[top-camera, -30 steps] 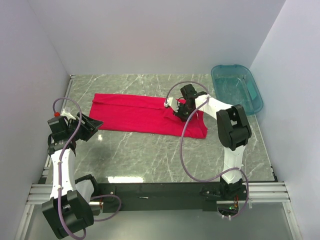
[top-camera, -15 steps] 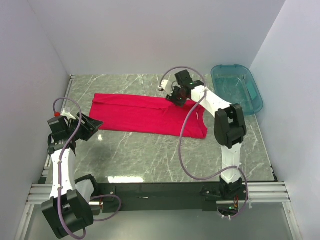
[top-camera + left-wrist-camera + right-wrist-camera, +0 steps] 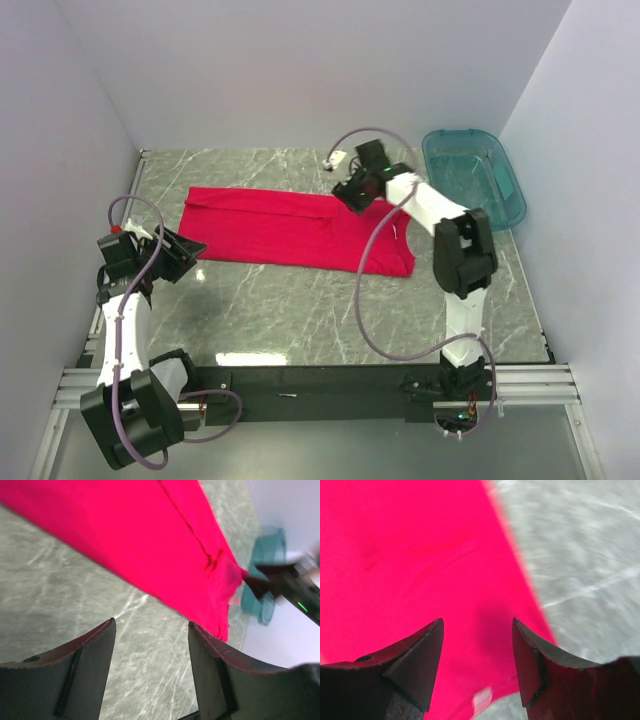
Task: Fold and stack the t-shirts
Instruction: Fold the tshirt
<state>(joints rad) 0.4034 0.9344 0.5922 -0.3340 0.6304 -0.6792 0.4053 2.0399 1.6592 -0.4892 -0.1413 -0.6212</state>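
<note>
Right fingers [image 3: 415, 665] and left fingers [image 3: 85, 675] gape empty; both wrist views crop the red t-shirt [image 3: 280, 225].

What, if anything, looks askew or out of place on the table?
Nothing spilled or damaged. The shirt lies slightly askew: a long folded strip slanting across the table, right end closer to the near edge, creased there.

Setting: robot lab test cell. Plain white panels [image 3: 300, 70] box in a marble-patterned tabletop [image 3: 300, 300] on three sides. Aluminium rail [image 3: 535, 380] at the near edge carries the left arm [image 3: 122, 325] and right arm [image 3: 462, 262], both cabled. Teal plastic bin [image 3: 473, 178] far right.
</note>
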